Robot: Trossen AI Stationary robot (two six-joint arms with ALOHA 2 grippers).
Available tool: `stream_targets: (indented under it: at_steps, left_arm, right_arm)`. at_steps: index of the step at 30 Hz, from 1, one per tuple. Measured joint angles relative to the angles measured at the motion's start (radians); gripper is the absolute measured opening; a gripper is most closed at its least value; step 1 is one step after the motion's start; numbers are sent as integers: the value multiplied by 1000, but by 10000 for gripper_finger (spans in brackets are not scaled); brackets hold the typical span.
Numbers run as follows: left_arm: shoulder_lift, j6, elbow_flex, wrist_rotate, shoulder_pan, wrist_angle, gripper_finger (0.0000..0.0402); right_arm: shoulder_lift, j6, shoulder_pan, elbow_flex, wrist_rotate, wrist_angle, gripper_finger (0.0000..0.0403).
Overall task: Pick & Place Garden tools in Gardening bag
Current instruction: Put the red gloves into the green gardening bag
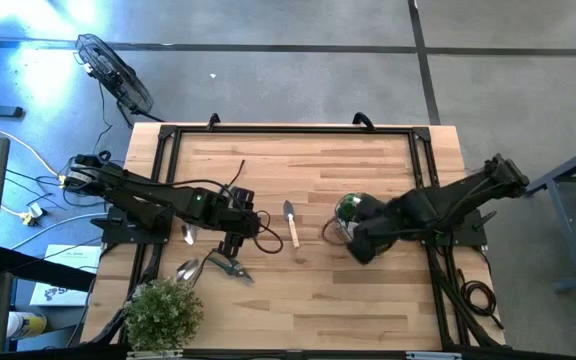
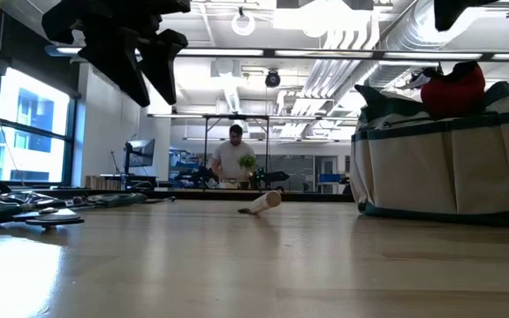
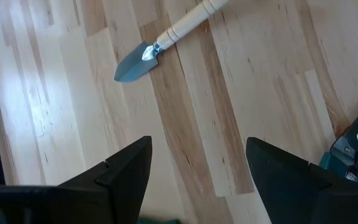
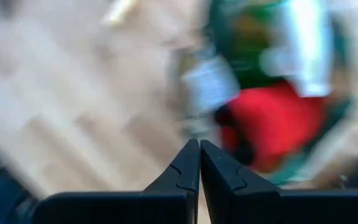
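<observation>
At frame centre, my spread left pincer hovered beside the trowel. My right pincer, pressed together, hung by the gardening bag.

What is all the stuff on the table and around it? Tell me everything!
trowel: one, wooden handle, silver blade, table middle.
gardening bag: one, tan with dark green trim, right side, red piece on top.
scoops: two, silver, front left.
pruners: one, black, beside the scoops.
potted plant: one, bushy green, front left corner.
fan: one, black, on the floor behind.
person: one, far back in the room.
left gripper: jaws open, above the table near the trowel.
right gripper: jaws shut, over the bag.
</observation>
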Motion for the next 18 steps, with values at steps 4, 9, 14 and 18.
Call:
stream_targets:
  at_steps: [4, 9, 14, 18]
  left_arm:
    - [0, 21, 0, 0, 0, 26, 253]
    - [0, 33, 0, 0, 0, 42, 253]
    - [0, 30, 0, 2, 0, 38, 253]
    - [0, 14, 0, 31, 0, 36, 253]
  right_arm:
    - [50, -5, 52, 0, -26, 41, 4]
    - [137, 41, 80, 0, -34, -78, 4]
    - [197, 44, 68, 0, -8, -182, 4]
    - [200, 68, 60, 0, 64, -211, 4]
